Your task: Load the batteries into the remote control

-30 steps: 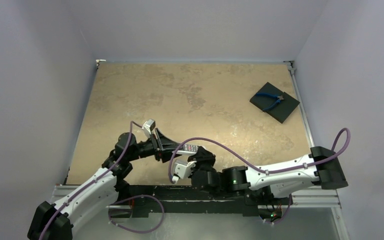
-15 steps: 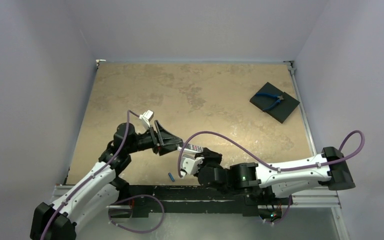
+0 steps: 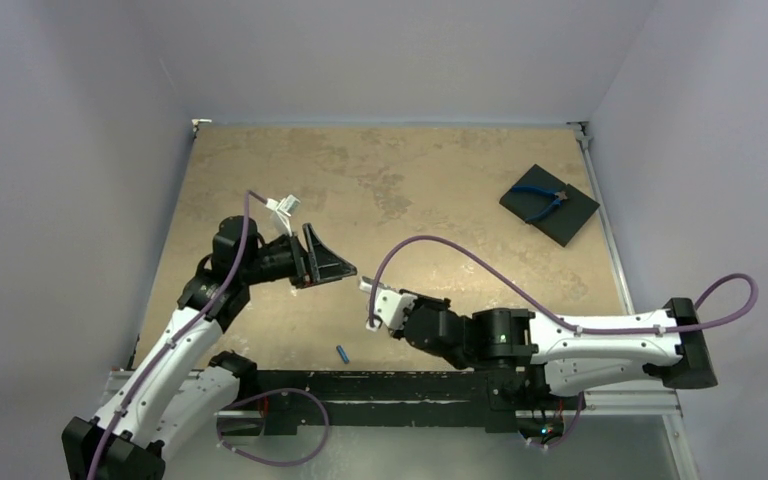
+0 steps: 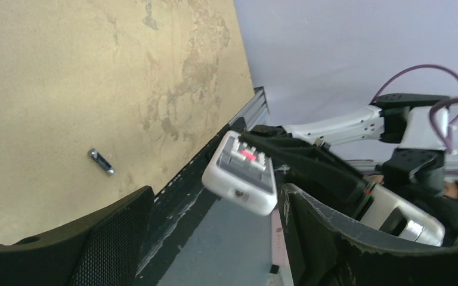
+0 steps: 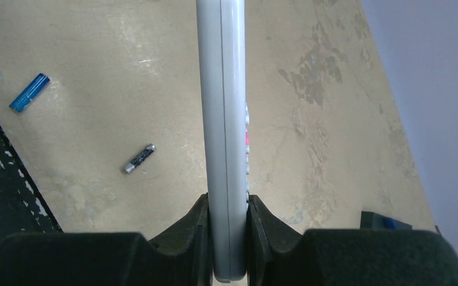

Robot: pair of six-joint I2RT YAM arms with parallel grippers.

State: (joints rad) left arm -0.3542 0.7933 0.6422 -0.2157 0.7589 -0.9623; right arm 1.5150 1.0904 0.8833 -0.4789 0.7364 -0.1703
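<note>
**Left arm:** elbow bent, forearm above the left half of the bench. The left gripper (image 3: pixel 328 262) points right with its jaws wide and nothing between them.

**Right arm:** stretched leftward along the near edge. The right gripper (image 5: pixel 228 217) is clamped on the one remote control (image 5: pixel 226 107), which is held edge-on above the bench. Its long axis runs straight out from the fingers toward the left gripper.

**Batteries:** two, lying apart near the near edge, one blue battery (image 5: pixel 30 92) and one dark battery (image 5: pixel 139 158).
</note>
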